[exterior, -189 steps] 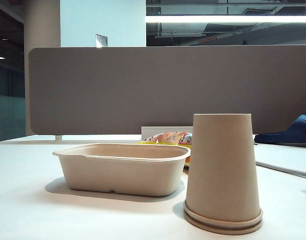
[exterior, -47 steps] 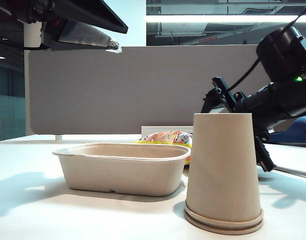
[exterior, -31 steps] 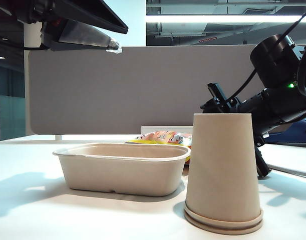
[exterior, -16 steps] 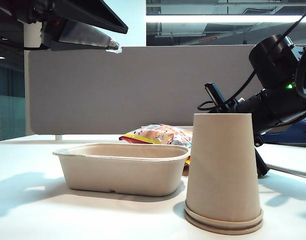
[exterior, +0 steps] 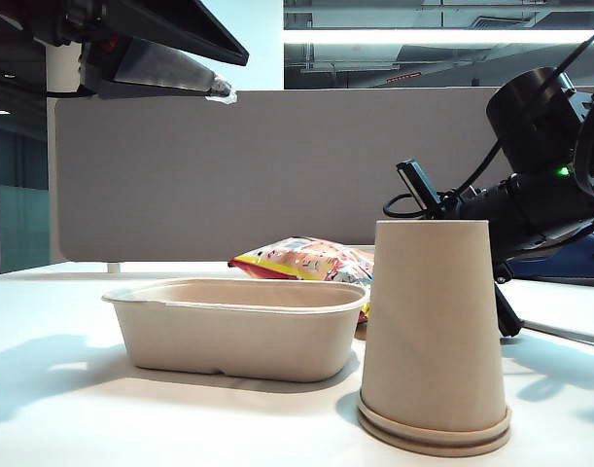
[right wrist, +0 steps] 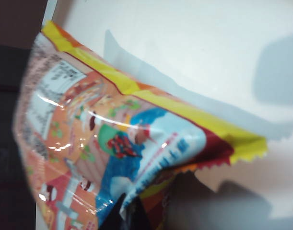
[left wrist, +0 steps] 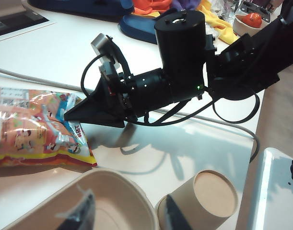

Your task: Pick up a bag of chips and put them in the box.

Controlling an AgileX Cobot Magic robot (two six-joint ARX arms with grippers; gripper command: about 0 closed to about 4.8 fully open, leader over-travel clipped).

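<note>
1 bag of chips [exterior: 301, 259], 1 box [exterior: 238, 326], 2 paper cups [exterior: 433, 336], 2 arms

Box [exterior: 240, 326] open above; upturned cups [exterior: 433, 336] just right, clear of approach.

Glossy crinkled plastic-film bag of chips [right wrist: 112, 143]; matt fibrous paper-pulp box [exterior: 240, 326]; matt smooth paper cups [exterior: 433, 336].
</note>
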